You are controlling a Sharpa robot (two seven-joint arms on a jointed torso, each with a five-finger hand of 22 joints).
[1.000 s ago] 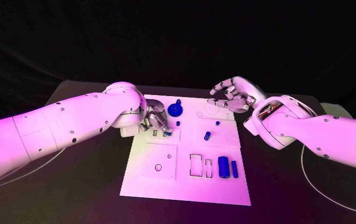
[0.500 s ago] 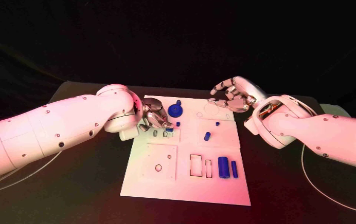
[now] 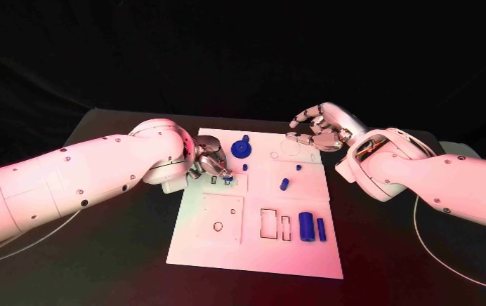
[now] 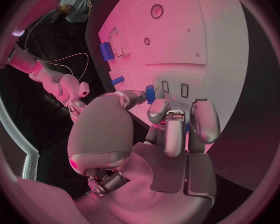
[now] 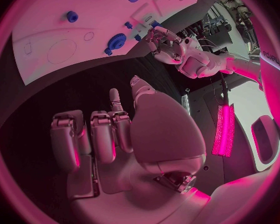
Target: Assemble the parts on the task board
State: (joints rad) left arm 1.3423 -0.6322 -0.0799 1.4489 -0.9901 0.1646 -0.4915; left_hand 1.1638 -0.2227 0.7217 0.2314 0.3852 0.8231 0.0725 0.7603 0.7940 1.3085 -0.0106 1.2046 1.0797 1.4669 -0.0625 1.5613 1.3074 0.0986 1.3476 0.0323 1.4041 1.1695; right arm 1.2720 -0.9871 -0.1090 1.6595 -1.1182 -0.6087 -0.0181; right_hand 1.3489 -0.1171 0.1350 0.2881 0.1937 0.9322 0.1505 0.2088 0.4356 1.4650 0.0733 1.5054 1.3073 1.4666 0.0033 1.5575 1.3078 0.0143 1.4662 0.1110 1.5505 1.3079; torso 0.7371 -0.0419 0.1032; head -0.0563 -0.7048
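**One small part at our left fingertips, slots just beyond**

We see our left hand (image 3: 210, 161) low over the task board's (image 3: 253, 250) far-left corner, fingers pinched on a small blue part (image 4: 150, 93). Two upright slots (image 4: 175, 88) lie just beyond its fingertips. Our right hand (image 3: 320, 130) hovers curled and empty at the far-right edge, well apart.
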